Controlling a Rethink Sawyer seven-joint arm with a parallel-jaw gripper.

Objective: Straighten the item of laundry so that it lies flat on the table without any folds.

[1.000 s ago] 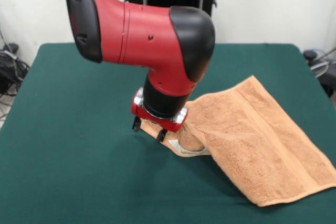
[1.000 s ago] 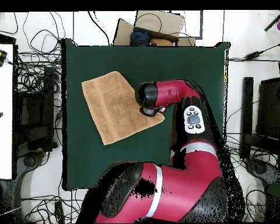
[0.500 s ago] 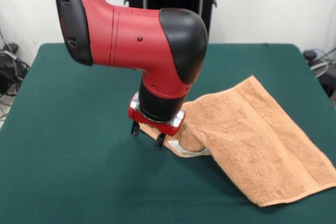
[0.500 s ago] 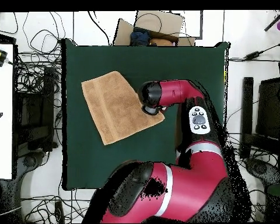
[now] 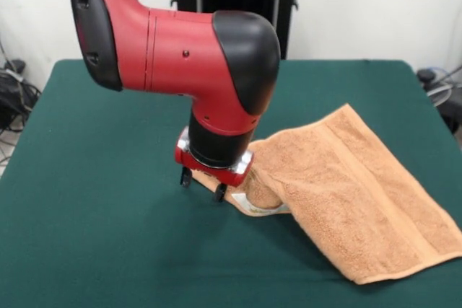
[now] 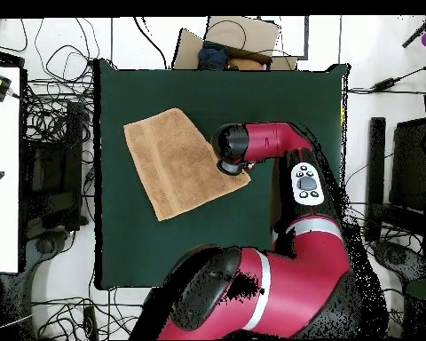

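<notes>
The item of laundry (image 5: pixel 346 185) is an orange-tan towel lying on the right half of the green table (image 5: pixel 94 178). It lies mostly spread out, with a raised, bunched fold and a white tag (image 5: pixel 261 208) near its left corner. My gripper (image 5: pixel 203 185) stands low over that left corner. Its black fingertips (image 5: pixel 186 177) are apart, and a bit of tan cloth shows between them. In the overhead view the towel (image 6: pixel 177 164) lies askew on the table (image 6: pixel 279 98), and the red wrist (image 6: pixel 230 146) covers most of the gripper, and the towel's corner shows just beside it.
A cardboard box with dark clutter (image 6: pixel 230 49) sits beyond the table's far edge in the overhead view. Cables (image 6: pixel 61 115) lie on the floor on both sides. A white surface (image 6: pixel 2 169) stands at the left.
The arm's wrist and gripper have shifted slightly left in the front view and settled a little lower. The towel's shape has hardly changed.
</notes>
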